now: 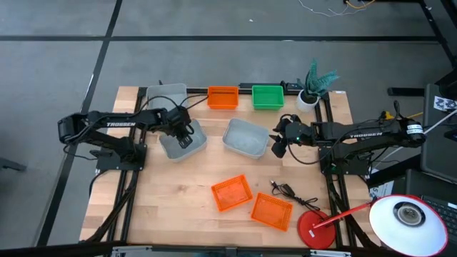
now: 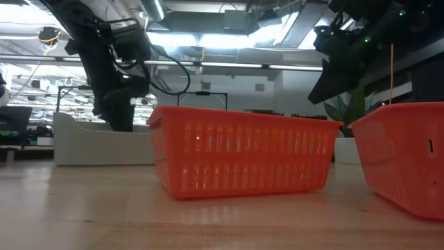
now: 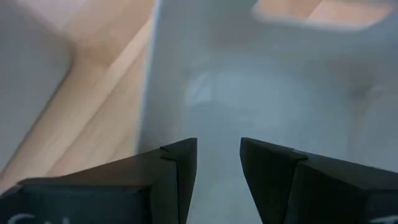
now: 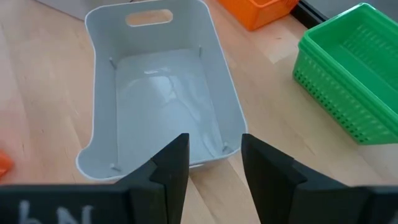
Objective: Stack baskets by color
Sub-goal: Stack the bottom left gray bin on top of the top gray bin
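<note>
Grey-white, orange and green baskets stand on the wooden table. One grey-white basket point(image 1: 178, 145) point(image 3: 261, 87) lies under my left gripper point(image 1: 184, 135) point(image 3: 217, 152), which points steeply down over its inside, open with nothing between the fingers. A second grey-white basket point(image 1: 246, 137) point(image 4: 161, 93) rests on its bottom at the centre. My right gripper point(image 1: 278, 146) point(image 4: 214, 152) hangs open just off its right end. A third grey-white one point(image 1: 166, 93), an orange one point(image 1: 223, 97) and a green one point(image 1: 268, 96) line the far edge. Two orange baskets point(image 1: 232, 193) point(image 1: 272, 211) sit near the front.
A white pot with a teal plant point(image 1: 314, 86) stands at the far right corner. A black cable point(image 1: 289, 191) lies right of the front orange baskets. A red lamp base point(image 1: 314, 228) with a white lamp head point(image 1: 407, 218) is at the near right corner.
</note>
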### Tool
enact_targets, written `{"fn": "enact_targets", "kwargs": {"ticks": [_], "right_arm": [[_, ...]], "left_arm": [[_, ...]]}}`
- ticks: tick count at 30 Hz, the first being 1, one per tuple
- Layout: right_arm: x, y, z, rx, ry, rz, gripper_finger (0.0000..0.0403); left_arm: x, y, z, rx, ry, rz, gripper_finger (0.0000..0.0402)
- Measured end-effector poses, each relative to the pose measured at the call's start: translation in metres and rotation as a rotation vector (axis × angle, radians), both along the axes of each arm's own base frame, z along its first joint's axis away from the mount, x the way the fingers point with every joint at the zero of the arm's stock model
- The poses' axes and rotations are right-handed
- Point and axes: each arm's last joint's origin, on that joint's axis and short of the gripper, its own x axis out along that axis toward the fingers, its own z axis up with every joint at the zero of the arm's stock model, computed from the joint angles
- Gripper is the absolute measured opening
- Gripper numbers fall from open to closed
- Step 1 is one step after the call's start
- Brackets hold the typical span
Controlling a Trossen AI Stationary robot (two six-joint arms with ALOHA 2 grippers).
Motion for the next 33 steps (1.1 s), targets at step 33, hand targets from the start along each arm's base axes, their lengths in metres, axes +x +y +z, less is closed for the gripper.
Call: {"fn": "enact_targets", "kwargs": {"ticks": [33], "right_arm": [[0.000, 0.000, 0.000, -0.012, 0.012, 0.013, 0.0147]], "left_arm": [[-0.025, 0.011, 0.006, 0.098, 0.224, 0.031, 0.0111]]}}
